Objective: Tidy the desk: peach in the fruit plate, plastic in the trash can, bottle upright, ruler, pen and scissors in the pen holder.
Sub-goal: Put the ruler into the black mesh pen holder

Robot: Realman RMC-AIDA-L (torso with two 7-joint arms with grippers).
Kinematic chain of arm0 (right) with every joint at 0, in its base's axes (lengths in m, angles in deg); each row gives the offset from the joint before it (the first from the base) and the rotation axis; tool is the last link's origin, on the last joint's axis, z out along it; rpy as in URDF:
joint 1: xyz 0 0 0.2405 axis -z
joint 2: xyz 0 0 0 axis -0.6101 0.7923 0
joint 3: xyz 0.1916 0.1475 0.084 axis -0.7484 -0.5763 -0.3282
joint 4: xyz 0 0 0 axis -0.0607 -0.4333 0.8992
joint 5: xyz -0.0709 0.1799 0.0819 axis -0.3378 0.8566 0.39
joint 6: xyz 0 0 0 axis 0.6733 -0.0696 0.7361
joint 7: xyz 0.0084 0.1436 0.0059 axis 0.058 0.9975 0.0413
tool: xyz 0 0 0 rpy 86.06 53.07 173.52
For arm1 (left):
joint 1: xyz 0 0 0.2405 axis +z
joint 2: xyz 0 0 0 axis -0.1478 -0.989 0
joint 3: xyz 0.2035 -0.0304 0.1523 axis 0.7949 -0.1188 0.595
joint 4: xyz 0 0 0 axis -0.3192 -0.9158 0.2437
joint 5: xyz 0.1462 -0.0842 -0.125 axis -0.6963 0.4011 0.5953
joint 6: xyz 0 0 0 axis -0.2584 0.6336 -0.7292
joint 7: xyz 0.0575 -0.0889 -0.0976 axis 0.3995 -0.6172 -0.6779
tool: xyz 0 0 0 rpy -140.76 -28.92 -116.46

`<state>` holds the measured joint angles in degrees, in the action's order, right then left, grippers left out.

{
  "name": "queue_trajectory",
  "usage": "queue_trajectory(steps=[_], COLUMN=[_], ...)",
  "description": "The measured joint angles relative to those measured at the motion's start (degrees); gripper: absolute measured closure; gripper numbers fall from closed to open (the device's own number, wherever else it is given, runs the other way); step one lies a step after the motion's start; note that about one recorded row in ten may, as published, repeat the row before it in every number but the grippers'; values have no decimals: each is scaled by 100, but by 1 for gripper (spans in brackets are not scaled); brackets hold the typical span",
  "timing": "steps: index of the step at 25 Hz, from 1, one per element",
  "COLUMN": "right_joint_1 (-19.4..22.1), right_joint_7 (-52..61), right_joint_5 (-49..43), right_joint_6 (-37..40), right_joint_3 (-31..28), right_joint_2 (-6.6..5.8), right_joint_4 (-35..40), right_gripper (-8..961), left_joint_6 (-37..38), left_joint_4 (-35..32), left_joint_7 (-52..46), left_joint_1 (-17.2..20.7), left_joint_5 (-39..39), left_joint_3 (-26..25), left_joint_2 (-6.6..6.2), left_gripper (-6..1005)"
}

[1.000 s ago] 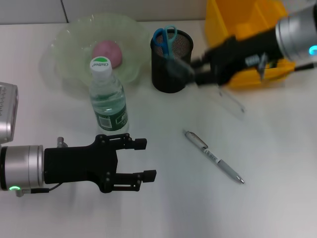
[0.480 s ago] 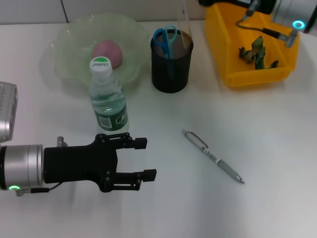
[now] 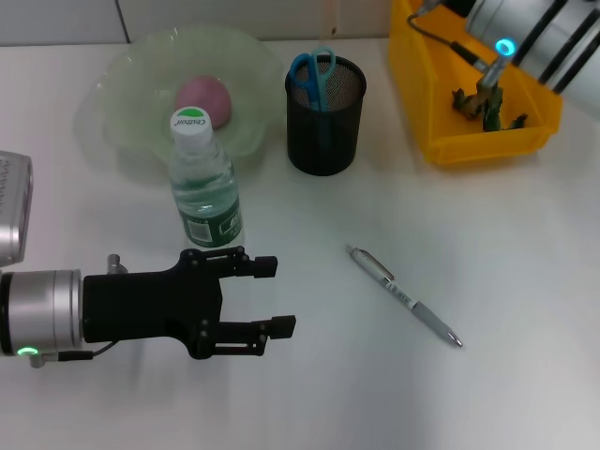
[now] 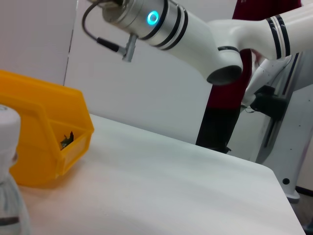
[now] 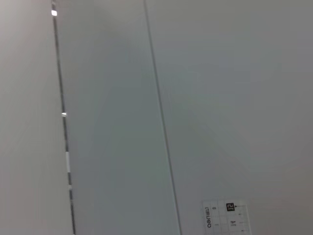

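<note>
Since a moment ago my right arm (image 3: 525, 37) has lifted above the yellow trash can (image 3: 422, 103), its gripper out of sight; a clear ruler (image 5: 227, 220) edge shows at its wrist. My left gripper (image 3: 272, 298) hovers spread, empty, bottle (image 3: 203, 183) just beyond, pen (image 3: 403, 295) across bare desk (image 3: 525, 281).

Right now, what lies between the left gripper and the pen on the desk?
Nothing: in the head view the desk is bare between the open left gripper and the pen. The bottle stands farther back, off that line.
</note>
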<state>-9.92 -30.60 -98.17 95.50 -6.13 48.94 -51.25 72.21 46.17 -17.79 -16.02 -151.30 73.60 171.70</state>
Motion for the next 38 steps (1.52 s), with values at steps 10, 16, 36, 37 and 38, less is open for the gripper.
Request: queue_trajectory(steps=[10,16,36,37,38], right_joint_1=[-228,-269,-413,-402,-386], right_joint_7=[-113,-21,133,145,164], right_joint_5=[267,262,244,245,251], right_joint_6=[-129,-192,-577,-565,-544], right_joint_3=[24,234,368,385,407], right_joint_2=[12,11,10,10,10], right_joint_4=[-768,-825,-841,-840,-838], right_gripper=[585,586,437,418,400], left_joint_6=[-5,-18,-18,-15,-9], left_joint_4=[-15,-18,-18,-18,-18], left_joint_7=[11,23,25,25,24], left_joint_1=[21,-2,22,20,18], left_joint_5=[0,3,9,9,8], left_joint_3=[-59,-67,-130,-131,-133], left_joint_2=[0,9,9,9,9], left_gripper=[213,213,213,213,213])
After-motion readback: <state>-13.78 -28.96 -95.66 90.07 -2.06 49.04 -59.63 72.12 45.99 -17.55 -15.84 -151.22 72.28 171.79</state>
